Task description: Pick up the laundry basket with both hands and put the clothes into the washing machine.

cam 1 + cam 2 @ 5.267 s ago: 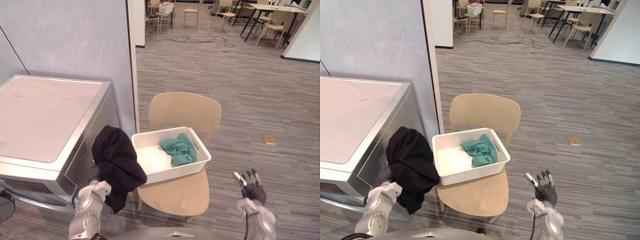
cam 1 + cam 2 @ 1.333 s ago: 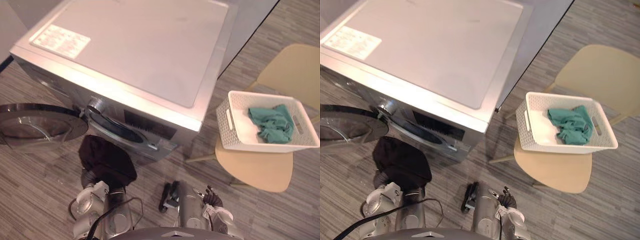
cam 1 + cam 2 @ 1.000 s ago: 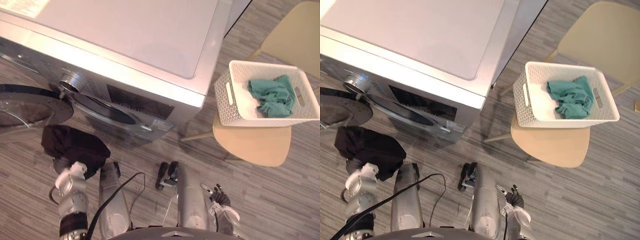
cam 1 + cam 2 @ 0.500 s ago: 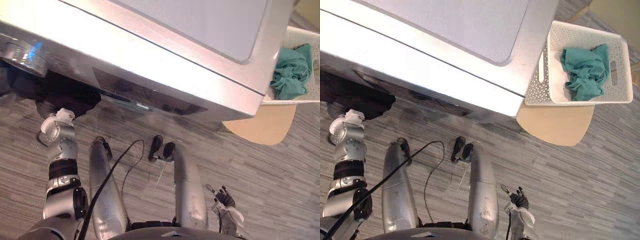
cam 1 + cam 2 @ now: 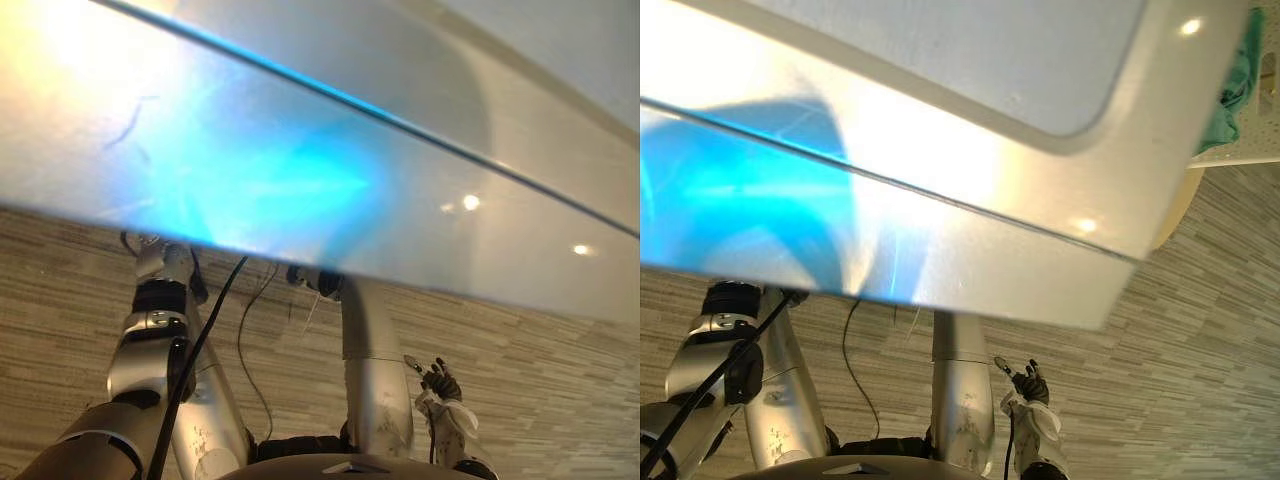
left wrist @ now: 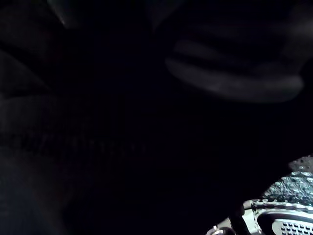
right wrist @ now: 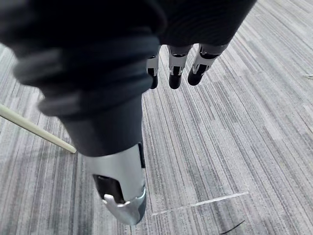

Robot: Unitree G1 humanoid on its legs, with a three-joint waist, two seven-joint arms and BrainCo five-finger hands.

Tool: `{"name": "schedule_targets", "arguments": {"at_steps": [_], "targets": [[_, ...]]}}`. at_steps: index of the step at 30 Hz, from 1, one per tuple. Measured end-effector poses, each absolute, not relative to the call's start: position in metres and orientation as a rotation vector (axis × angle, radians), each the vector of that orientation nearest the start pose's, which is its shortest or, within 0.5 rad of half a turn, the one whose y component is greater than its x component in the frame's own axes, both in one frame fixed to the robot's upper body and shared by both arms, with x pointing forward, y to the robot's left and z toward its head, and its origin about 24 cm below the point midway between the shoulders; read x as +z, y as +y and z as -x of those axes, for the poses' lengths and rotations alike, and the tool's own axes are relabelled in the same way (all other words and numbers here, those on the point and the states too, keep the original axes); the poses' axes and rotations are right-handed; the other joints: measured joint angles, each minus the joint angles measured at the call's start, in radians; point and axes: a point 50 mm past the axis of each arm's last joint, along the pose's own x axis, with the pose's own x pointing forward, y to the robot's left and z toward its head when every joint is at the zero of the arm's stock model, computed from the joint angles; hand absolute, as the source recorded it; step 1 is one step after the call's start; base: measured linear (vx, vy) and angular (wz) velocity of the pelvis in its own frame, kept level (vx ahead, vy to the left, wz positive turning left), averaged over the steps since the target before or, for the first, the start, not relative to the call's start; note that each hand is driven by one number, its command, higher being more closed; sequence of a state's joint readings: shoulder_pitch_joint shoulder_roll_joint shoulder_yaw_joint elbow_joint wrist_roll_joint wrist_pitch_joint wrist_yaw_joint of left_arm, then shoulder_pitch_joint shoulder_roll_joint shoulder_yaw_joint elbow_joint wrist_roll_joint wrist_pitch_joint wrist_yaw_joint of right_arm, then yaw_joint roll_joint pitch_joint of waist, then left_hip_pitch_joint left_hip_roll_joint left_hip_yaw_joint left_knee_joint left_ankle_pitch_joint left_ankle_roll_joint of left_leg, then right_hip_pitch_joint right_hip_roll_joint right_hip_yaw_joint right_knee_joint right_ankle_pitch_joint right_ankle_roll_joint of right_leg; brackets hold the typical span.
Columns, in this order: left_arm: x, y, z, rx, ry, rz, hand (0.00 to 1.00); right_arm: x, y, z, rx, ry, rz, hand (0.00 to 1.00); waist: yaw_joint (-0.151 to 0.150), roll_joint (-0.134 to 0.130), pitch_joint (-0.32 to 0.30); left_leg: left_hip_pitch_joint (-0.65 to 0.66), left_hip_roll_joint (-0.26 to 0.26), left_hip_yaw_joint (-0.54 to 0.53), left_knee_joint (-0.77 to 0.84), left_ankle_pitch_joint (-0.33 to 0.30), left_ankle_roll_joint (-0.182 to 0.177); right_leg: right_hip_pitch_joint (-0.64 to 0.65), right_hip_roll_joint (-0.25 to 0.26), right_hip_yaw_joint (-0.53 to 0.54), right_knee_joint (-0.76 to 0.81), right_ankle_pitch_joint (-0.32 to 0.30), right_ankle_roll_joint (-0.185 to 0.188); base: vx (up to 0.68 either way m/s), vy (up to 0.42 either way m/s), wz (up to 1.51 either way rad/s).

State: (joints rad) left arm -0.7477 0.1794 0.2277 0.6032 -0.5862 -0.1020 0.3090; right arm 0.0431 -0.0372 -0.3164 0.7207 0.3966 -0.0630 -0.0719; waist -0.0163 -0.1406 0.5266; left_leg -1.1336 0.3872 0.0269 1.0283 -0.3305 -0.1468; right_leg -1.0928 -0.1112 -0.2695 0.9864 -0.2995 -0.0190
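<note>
**Right wrist view: right hand [image 5: 1028, 386] slack and empty, left hand hidden**

Silver dark-tipped fingers [image 7: 174, 68] hang straight and relaxed above the grey striped floor [image 7: 220, 147], holding nothing. The left arm [image 5: 150, 310] runs up under the front edge of the silver-grey washing machine [image 5: 940, 60]. The left hand is hidden there and its grip cannot be told. Its wrist view gives mostly dark folds, perhaps black cloth [image 6: 234, 78]. The white lattice laundry basket [image 5: 1240, 157] sits on the beige chair seat [image 5: 1180, 195] beside the machine's right corner, with crumpled teal cloth [image 5: 1240, 70] inside.
</note>
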Motion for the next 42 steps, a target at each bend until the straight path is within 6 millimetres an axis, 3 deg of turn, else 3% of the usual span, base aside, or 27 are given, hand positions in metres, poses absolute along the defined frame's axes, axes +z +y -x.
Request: {"name": "schedule_targets", "arguments": {"at_steps": [4,7,12,16,17,20,21,24,28,33,37,38,42], "targets": [[0.143,0.188,-0.372,0.365,-0.214,0.595,1.0,-0.109,-0.218,-0.169,-0.523,0.619,-0.412,0.0,-0.003,0.0,0.0,0.001,-0.003,0.004,-0.001,0.0,0.0,-0.002,-0.004,0.001,0.001,0.0,0.0,-0.03,-0.079,0.01],[0.148,0.192,-0.371,0.374,-0.231,0.608,1.0,-0.106,-0.217,-0.173,-0.511,0.599,-0.409,0.0,-0.003,0.0,0.0,0.003,-0.002,0.015,-0.001,0.001,0.0,-0.01,-0.005,0.011,0.001,0.005,0.001,-0.04,-0.059,-0.05],[0.184,0.207,-0.369,0.36,-0.356,0.598,1.0,-0.105,-0.218,-0.173,-0.513,0.589,-0.406,0.0,-0.015,0.001,0.0,0.0,0.007,0.036,-0.002,0.004,0.005,-0.03,0.0,0.024,-0.002,0.019,-0.002,-0.06,-0.065,-0.1],[0.249,0.212,-0.371,0.294,-0.538,0.564,1.0,-0.105,-0.218,-0.174,-0.509,0.587,-0.406,0.0,-0.016,0.001,-0.003,-0.025,0.016,0.036,0.001,0.009,0.007,-0.055,0.009,0.025,-0.008,0.033,-0.007,-0.05,-0.051,-0.1],[0.282,0.216,-0.368,0.274,-0.627,0.546,1.0,-0.105,-0.218,-0.174,-0.508,0.587,-0.407,0.0,-0.018,0.001,-0.003,-0.045,0.021,0.035,0.003,0.015,0.007,-0.073,0.013,0.023,-0.013,0.043,-0.011,-0.05,-0.033,-0.16],[0.327,0.221,-0.366,0.253,-0.724,0.521,1.0,-0.105,-0.217,-0.174,-0.509,0.587,-0.417,0.0,-0.022,0.002,-0.003,-0.063,0.026,0.034,0.007,0.018,0.008,-0.091,0.017,0.023,-0.014,0.05,-0.016,-0.03,-0.016,-0.12],[0.352,0.223,-0.366,0.235,-0.76,0.489,1.0,-0.105,-0.217,-0.174,-0.508,0.586,-0.422,0.0,-0.023,0.003,-0.004,-0.071,0.032,0.031,0.013,0.018,0.008,-0.095,0.024,0.021,-0.015,0.053,-0.018,-0.03,-0.01,-0.11],[0.393,0.219,-0.359,0.174,-0.824,0.378,1.0,-0.107,-0.213,-0.172,-0.524,0.588,-0.468,0.0,-0.023,0.003,-0.006,-0.087,0.042,0.029,0.017,0.018,0.008,-0.106,0.032,0.017,-0.022,0.059,-0.021,-0.03,-0.002,-0.1],[0.423,0.217,-0.353,0.144,-0.861,0.29,1.0,-0.109,-0.211,-0.171,-0.528,0.592,-0.51,0.0,-0.021,0.006,-0.042,-0.155,0.054,0.03,0.032,0.02,0.007,-0.174,0.046,0.022,-0.026,0.077,-0.025,-0.02,0.006,-0.2],[0.418,0.225,-0.361,0.174,-0.791,0.239,1.0,-0.121,-0.205,-0.158,-0.558,0.65,-0.567,0.0,-0.022,0.008,-0.104,-0.214,0.064,0.033,0.045,0.02,0.008,-0.235,0.054,0.027,-0.027,0.091,-0.027,-0.02,0.019,-0.17],[0.43,0.227,-0.354,0.238,-0.833,0.139,1.0,-0.128,-0.205,-0.146,-0.602,0.68,-0.597,0.0,-0.025,0.015,-0.143,-0.262,0.069,0.032,0.056,0.018,0.013,-0.278,0.055,0.029,-0.029,0.1,-0.024,-0.03,0.024,-0.09],[0.429,0.226,-0.354,0.252,-0.83,0.127,0.0,-0.129,-0.205,-0.143,-0.606,0.688,-0.597,0.0,-0.027,0.015,-0.143,-0.264,0.068,0.031,0.059,0.018,0.013,-0.279,0.053,0.029,-0.026,0.1,-0.024,-0.02,0.03,-0.01],[0.431,0.23,-0.351,0.387,-0.853,-0.029,0.0,-0.13,-0.206,-0.14,-0.612,0.691,-0.594,0.0,-0.031,0.021,-0.155,-0.284,0.068,0.027,0.07,0.015,0.017,-0.292,0.05,0.025,-0.022,0.1,-0.023,0.0,0.0,0.0]]}}
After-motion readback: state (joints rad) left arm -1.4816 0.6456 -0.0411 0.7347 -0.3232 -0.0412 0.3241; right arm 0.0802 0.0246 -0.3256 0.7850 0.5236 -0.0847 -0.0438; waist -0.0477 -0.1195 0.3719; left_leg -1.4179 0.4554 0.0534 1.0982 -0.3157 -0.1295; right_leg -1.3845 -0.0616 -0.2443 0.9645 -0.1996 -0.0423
